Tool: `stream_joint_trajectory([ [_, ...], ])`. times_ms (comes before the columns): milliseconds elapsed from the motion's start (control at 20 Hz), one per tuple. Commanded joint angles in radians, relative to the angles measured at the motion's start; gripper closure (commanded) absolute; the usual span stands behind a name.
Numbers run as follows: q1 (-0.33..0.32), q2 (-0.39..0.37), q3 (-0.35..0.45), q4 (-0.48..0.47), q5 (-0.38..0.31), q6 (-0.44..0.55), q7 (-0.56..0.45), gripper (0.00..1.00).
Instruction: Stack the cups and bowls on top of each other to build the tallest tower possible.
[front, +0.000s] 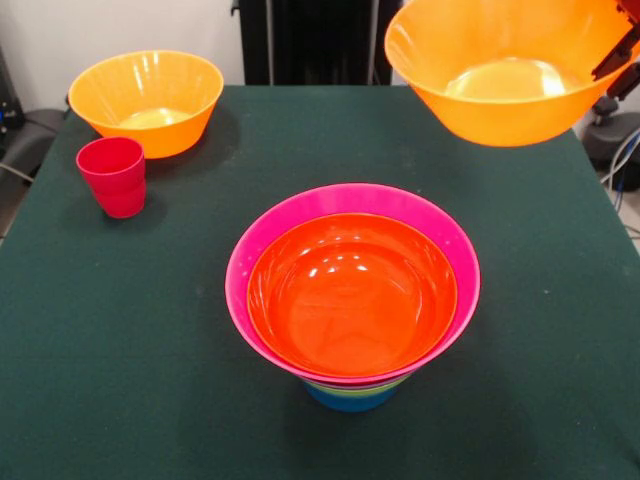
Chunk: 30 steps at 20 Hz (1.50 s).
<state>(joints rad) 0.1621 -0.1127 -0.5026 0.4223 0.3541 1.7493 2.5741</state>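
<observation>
At centre frame the tower (352, 300) stands part-built, with one more bowl on its way.

I see the orange bowl (352, 293) nested in the pink bowl (440, 235) over green and blue pieces. A yellow-orange bowl (500, 70) hangs at upper right, clear of the worktop (120, 360), apparently gripped by the fingers (620, 55) at its rim. Its twin (146, 100) and the red cup (112, 176) wait at upper left, unstacked.

Only a small part of the gripper (622, 62) is seen, at the upper right edge, in red and black. A bowl (502, 68) is held up at its rim. The arm is cut off.
</observation>
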Motion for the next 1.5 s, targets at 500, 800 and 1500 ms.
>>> stream_joint_trajectory([
  [500, -0.118, 0.176, -0.143, -0.299, 0.004, 0.197, -0.102, 1.00],
  [800, -0.195, 0.255, -0.304, -0.407, 0.123, 0.194, -0.158, 1.00],
  [1500, -0.345, 0.320, -0.894, -0.472, 0.643, 0.114, -0.266, 1.00],
])
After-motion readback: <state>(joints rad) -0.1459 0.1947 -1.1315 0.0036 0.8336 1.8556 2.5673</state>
